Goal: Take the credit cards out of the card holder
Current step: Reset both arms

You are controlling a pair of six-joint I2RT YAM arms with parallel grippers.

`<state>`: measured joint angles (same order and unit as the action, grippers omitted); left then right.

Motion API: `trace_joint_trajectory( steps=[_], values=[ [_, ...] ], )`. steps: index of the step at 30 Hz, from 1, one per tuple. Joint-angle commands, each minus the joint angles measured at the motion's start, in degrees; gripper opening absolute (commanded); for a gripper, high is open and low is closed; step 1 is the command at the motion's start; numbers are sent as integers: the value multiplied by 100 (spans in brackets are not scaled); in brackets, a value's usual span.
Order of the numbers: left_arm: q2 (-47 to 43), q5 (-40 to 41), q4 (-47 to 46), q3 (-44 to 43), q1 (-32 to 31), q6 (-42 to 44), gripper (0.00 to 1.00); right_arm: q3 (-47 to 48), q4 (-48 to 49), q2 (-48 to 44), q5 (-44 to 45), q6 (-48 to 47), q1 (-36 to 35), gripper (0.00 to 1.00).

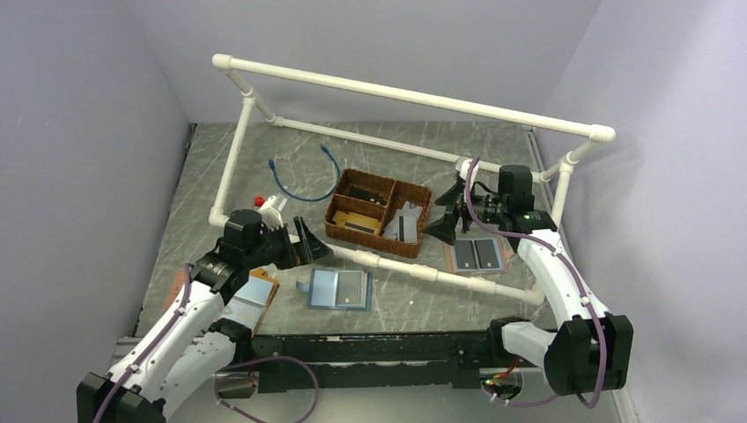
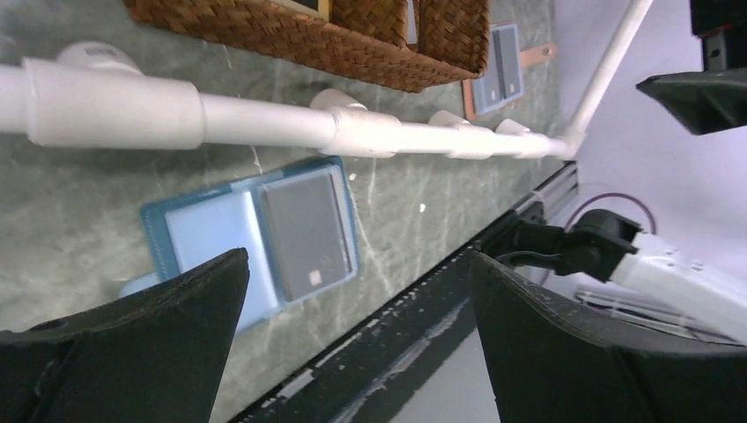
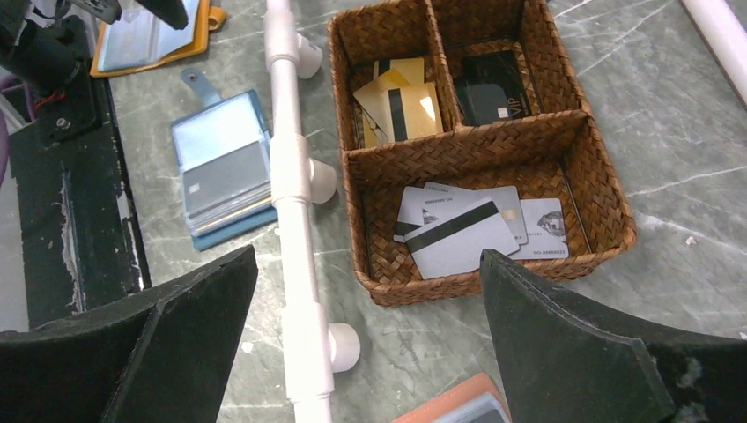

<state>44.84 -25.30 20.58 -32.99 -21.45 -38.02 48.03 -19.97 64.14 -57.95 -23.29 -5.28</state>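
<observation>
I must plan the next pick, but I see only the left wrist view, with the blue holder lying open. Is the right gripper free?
Observer: Yes, the right gripper is open and empty, near the basket.
Operator: What is in the basket?
Observer: Gold cards, a black card, and white and grey cards, each kind in its own compartment.
Operator: Any other holder near me?
Observer: An orange-tan holder lies left of the card holder.
</observation>
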Motion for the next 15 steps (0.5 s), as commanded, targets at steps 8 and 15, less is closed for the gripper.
trace_joint_trajectory(
  steps=[8, 15],
  values=[
    [142, -5, 443, -207, 18, -1185, 96, 84, 263, -229, 49, 33, 74, 99],
    [461, 441, 1489, -797, 10, -514, 94, 56, 281, -261, 51, 24, 89, 99]
  ],
)
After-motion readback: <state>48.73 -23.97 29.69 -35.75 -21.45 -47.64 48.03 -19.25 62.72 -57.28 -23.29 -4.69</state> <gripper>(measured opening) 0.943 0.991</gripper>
